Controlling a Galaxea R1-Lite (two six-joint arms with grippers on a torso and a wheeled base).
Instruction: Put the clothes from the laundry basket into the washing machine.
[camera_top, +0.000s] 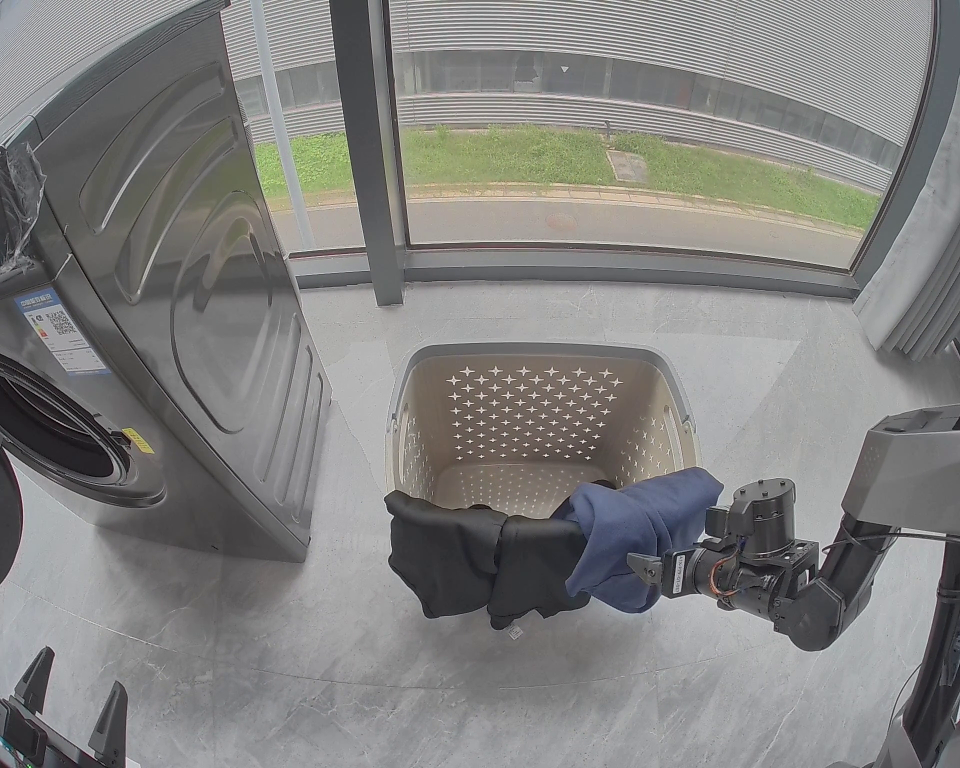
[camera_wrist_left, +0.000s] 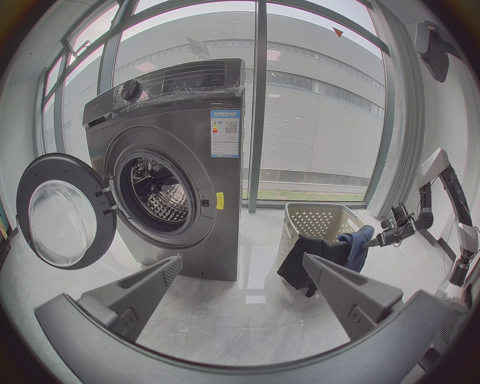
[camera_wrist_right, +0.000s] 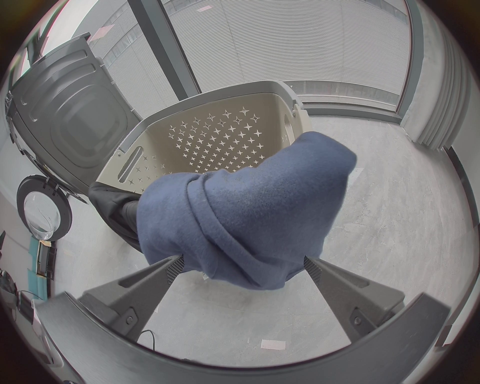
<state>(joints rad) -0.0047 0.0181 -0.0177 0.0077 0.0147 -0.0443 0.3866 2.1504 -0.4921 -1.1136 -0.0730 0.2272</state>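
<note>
A beige laundry basket (camera_top: 540, 352) stands on the floor, right of the grey washing machine (camera_top: 190, 300). A black garment (camera_top: 470, 560) hangs over the basket's near rim. A blue garment (camera_top: 640, 520) is draped over the near right corner. My right gripper (camera_top: 642, 572) is open at the blue garment (camera_wrist_right: 240, 210), with its fingers (camera_wrist_right: 165, 272) wide apart on either side of the lowest fold. My left gripper (camera_top: 70, 705) is open and holds nothing, low at the near left. It faces the washing machine (camera_wrist_left: 170, 165), whose round door (camera_wrist_left: 62, 212) is swung open on the drum (camera_wrist_left: 160, 192).
Tall windows (camera_top: 620, 130) and a grey pillar (camera_top: 365, 150) close off the far side. A curtain (camera_top: 915, 270) hangs at the far right. Bare tiled floor (camera_top: 330, 660) lies between the basket and the washing machine's open front.
</note>
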